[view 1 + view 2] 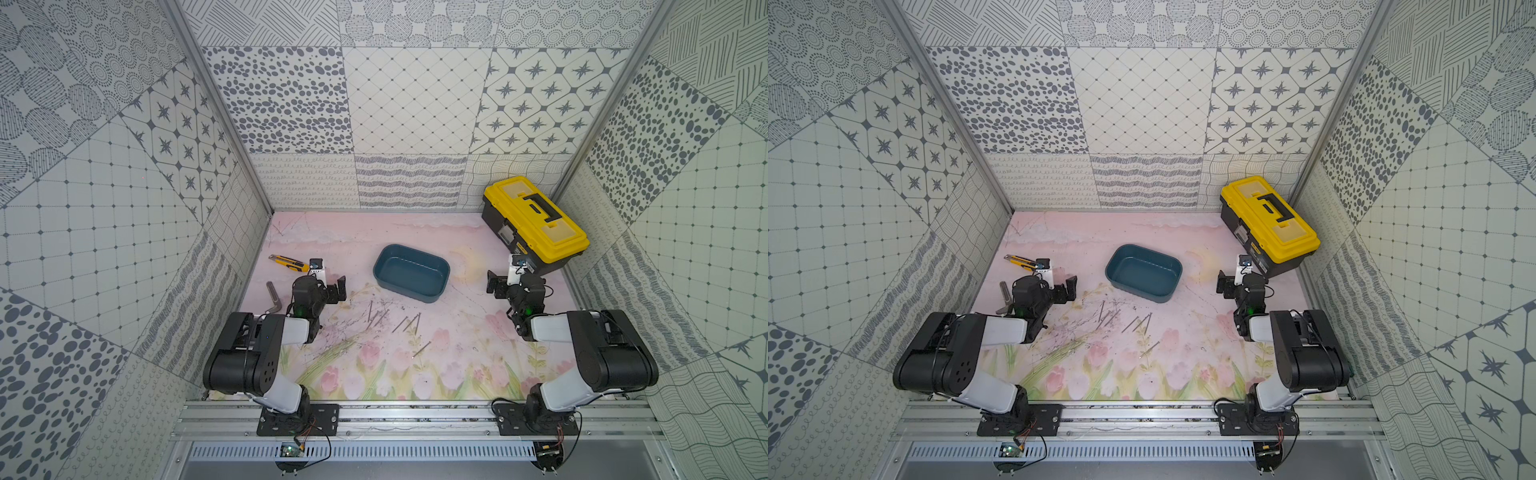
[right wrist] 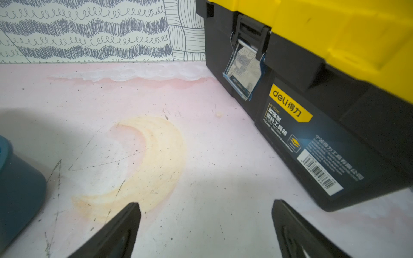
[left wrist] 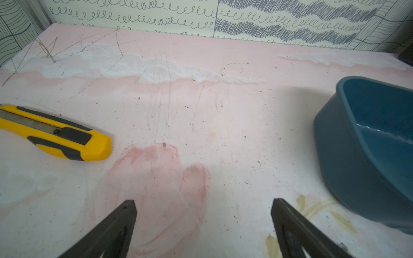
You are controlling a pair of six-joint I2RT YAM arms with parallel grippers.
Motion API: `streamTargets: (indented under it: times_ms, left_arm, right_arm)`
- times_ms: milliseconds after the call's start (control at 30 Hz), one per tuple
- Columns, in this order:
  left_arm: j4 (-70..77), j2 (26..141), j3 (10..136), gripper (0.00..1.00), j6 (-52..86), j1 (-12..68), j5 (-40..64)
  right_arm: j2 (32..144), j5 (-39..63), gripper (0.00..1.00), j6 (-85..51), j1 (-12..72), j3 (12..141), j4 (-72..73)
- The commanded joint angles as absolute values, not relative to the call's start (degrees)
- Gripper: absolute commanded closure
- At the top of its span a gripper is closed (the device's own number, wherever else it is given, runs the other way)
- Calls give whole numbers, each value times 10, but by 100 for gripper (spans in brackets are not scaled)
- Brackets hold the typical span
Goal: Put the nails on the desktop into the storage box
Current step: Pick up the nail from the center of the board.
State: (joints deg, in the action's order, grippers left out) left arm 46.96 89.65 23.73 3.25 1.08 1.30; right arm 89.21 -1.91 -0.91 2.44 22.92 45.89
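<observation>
Teal plastic box [image 1: 411, 275], shallow w/ rounded corners, sits mid-table [image 1: 340, 245], empty inside. Nails [image 1: 370, 311], thin dark metal, lie scattered on the scuffed tulip-print table just in front of it, approx. three loose groups. Yellow-lidded black toolbox [image 1: 536, 220] at back right, lid shut, shiny metal latch [image 2: 243, 73]. Left claw [image 3: 203, 205] & right claw [image 2: 205, 205] both spread apart, holding nothing

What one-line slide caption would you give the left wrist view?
Left hand open and empty over the scuffed desktop, utility knife on one side, storage box on the other.
</observation>
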Motion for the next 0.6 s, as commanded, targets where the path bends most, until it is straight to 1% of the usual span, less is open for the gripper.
streamTargets:
  times_ms: [0,33,67,167,267,333,400,433,500,567]
  left_arm:
    - [463,895,246,1,34,9,5]
    - [428,884,258,0,40,10,-5]
    - [372,864,280,0,46,10,-14]
    - [293,805,301,1,52,9,-27]
    - [225,724,315,0,101,10,-49]
    - [131,681,354,1,136,13,-62]
    - [38,652,400,1,177,15,-85]
    - [-3,636,421,1,202,17,-90]
    - [-88,614,467,1,246,17,-82]
    - [-184,610,538,1,273,17,-32]
  right_arm:
    - [885,-13,3,-21,19,242,468]
    - [871,-20,3,-22,19,250,440]
    - [843,-31,3,-26,19,271,375]
    - [764,-54,3,-27,21,307,242]
    - [695,-110,3,-94,23,361,118]
    - [672,-129,3,-131,23,387,45]
    - [653,-176,3,-214,22,405,-11]
    - [638,-174,3,-257,16,419,-56]
    - [616,-94,3,-276,5,439,-98]
    - [608,-16,3,-287,5,470,-138]
